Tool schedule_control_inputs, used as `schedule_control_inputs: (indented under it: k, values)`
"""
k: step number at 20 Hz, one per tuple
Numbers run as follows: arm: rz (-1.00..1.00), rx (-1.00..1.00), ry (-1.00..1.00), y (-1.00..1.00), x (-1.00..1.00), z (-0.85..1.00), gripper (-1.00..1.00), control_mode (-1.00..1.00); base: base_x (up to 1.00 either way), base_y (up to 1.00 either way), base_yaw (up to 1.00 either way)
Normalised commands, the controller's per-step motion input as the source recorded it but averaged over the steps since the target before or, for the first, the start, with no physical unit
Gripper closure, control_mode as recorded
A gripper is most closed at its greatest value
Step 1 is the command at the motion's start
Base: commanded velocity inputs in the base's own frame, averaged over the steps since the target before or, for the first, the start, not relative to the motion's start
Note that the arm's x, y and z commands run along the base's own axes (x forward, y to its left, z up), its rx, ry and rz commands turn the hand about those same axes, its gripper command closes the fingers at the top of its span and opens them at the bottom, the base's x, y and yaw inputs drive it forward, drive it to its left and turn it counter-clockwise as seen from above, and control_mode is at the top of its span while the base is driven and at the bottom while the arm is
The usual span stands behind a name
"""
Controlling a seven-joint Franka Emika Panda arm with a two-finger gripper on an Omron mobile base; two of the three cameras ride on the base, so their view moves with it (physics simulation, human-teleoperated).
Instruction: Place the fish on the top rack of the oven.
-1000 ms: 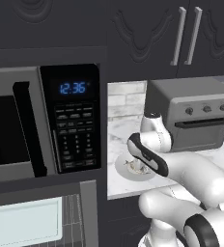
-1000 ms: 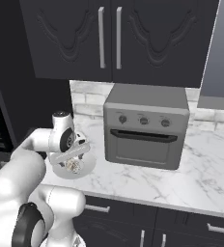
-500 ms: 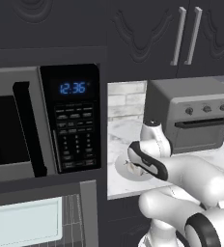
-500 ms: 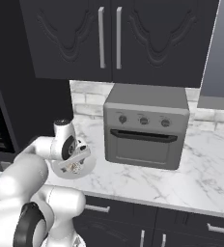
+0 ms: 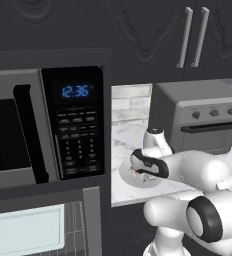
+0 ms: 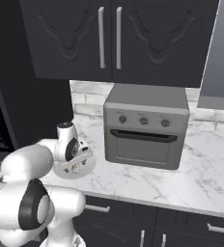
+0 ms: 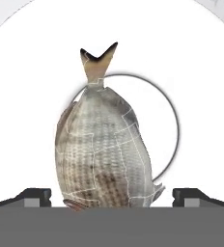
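Reaching down over the marble bench (image 6: 191, 169), the arm bends at the elbow and aims the tool (image 7: 112, 195) straight at the white plate (image 7: 196, 82). Its fingertips (image 7: 34, 195) stand wide apart, straddling the fish (image 7: 102, 154) lying on the plate, gripping nothing.

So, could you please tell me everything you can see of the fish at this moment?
The fish is a plump, silvery-grey one with scales in fine rows, a browner belly patch near the bottom, thin fins along its sides and a dark-tipped forked tail pointing to the top of the hand view. It lies flat on the white round plate, over the plate's inner ring. The open pincer straddles its body, fingertips either side, apparently not touching it.
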Motion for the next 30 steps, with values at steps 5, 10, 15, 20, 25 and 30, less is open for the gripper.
schedule_control_inputs:
  k: [5,10,15,20,25,30]
  values:
    - [0.0,0.0,0.0,0.0,0.03,-0.26,-1.0,-1.0,0.0,0.0,0.0]
    - [0.0,0.0,0.0,0.0,0.0,-0.26,1.0,-1.0,0.0,0.0,0.0]
    - [0.0,0.0,-0.01,0.0,0.0,-0.04,1.0,-1.0,0.0,0.0,0.0]
    - [-0.05,0.0,0.0,0.0,-0.21,0.4,1.0,-1.0,0.0,0.0,0.0]
    - [-0.05,0.0,0.0,-0.02,-0.5,0.93,1.0,-1.0,0.0,0.0,0.0]
    - [-0.01,0.0,-0.07,0.0,-0.84,0.84,1.0,-1.0,0.0,0.0,0.0]
